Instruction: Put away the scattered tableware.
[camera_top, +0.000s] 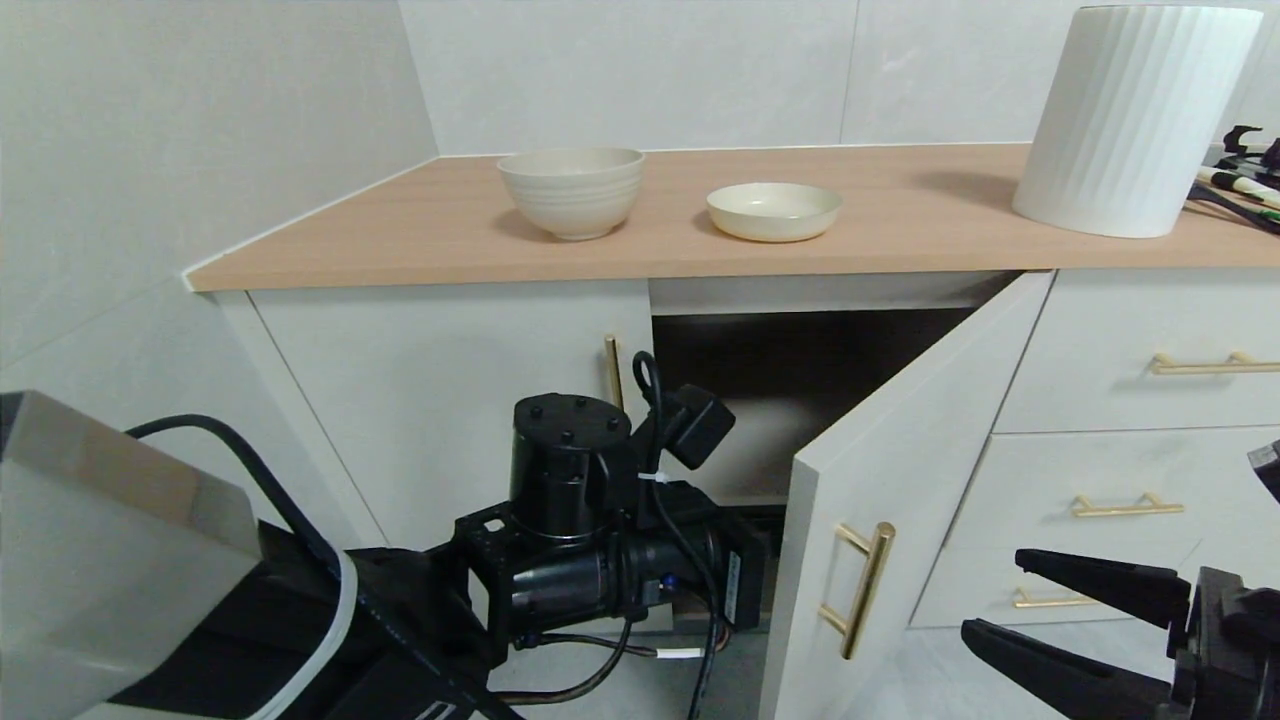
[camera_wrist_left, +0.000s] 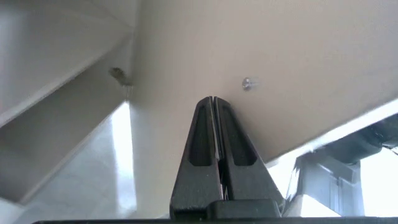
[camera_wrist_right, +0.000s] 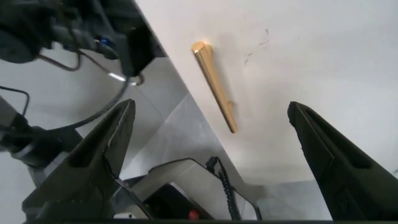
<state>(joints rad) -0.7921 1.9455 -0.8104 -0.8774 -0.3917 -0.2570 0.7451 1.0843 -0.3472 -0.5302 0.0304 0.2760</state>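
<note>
The deep bowl (camera_top: 571, 190) and the shallow dish (camera_top: 773, 210) sat on the countertop (camera_top: 400, 240) above and behind the open cabinet door (camera_top: 900, 470), neither yet stowed. The left gripper (camera_wrist_left: 212, 102) had its fingers pressed together, close to a pale panel (probably that door's inner face). The right gripper (camera_top: 992, 592) stood spread wide just outside the door, facing its brass handle (camera_top: 860, 590). The likely trouble was either arm nudging the door part-shut and narrowing the opening, or the dish slipping from a pinch on its thin rim
</note>
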